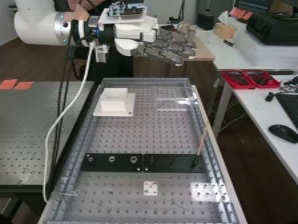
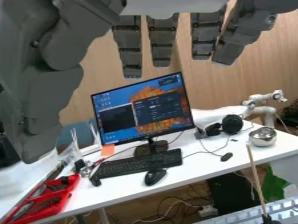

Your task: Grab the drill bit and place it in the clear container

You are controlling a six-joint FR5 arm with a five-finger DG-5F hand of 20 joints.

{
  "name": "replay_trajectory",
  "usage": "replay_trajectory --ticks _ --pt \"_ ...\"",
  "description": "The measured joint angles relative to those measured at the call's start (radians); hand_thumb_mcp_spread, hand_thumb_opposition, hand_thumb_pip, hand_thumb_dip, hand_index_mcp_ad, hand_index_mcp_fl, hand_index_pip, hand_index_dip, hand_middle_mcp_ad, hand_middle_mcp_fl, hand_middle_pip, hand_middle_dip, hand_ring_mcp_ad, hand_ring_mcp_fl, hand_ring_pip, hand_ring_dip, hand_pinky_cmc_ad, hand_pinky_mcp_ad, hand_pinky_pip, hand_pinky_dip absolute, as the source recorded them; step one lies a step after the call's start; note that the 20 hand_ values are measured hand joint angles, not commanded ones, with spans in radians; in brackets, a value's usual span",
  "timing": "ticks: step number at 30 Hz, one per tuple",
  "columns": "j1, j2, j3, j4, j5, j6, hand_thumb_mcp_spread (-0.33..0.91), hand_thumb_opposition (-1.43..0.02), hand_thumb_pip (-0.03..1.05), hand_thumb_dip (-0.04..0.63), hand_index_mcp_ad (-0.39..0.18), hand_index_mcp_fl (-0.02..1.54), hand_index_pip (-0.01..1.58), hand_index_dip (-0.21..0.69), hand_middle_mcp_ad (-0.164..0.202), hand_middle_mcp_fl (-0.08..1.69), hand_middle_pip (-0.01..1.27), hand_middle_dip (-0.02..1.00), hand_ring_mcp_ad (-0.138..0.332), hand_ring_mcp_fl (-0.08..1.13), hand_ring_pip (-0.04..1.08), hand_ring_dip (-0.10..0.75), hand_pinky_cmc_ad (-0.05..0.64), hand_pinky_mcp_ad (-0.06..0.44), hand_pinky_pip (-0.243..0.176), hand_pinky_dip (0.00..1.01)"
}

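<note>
In the high view the hand (image 1: pixel 166 47) is held above the bench's far end, palm empty. Its fingers are partly curled, as the hand (image 2: pixel 163 40) also shows in the wrist view. A clear, glossy box-like shape (image 1: pixel 174 104), perhaps the container, lies right of the white block. A thin tan stick (image 1: pixel 201 142) with a dark lower end leans up from the right end of the black plate (image 1: pixel 166 163); the stick (image 2: pixel 256 175) reappears in the wrist view. Which thing is the drill bit I cannot tell.
A white block on a square base (image 1: pixel 114 102) stands at the far left of the perforated bench (image 1: pixel 126 137). Small metal fittings (image 1: pixel 112 159) sit on the black plate. Red trays (image 1: pixel 249 79) and a keyboard (image 2: pixel 141 164) are on the side table. A metal frame edges the bench.
</note>
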Motion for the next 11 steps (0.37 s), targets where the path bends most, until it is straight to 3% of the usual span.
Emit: replay_trajectory --ticks 11 --pt "0.000 0.001 -0.003 -0.001 0.015 0.007 0.34 -0.74 0.34 0.131 -0.028 0.22 0.09 0.367 0.073 0.02 0.14 0.15 0.215 0.01 0.06 -0.012 0.246 0.168 -0.127 0.34"
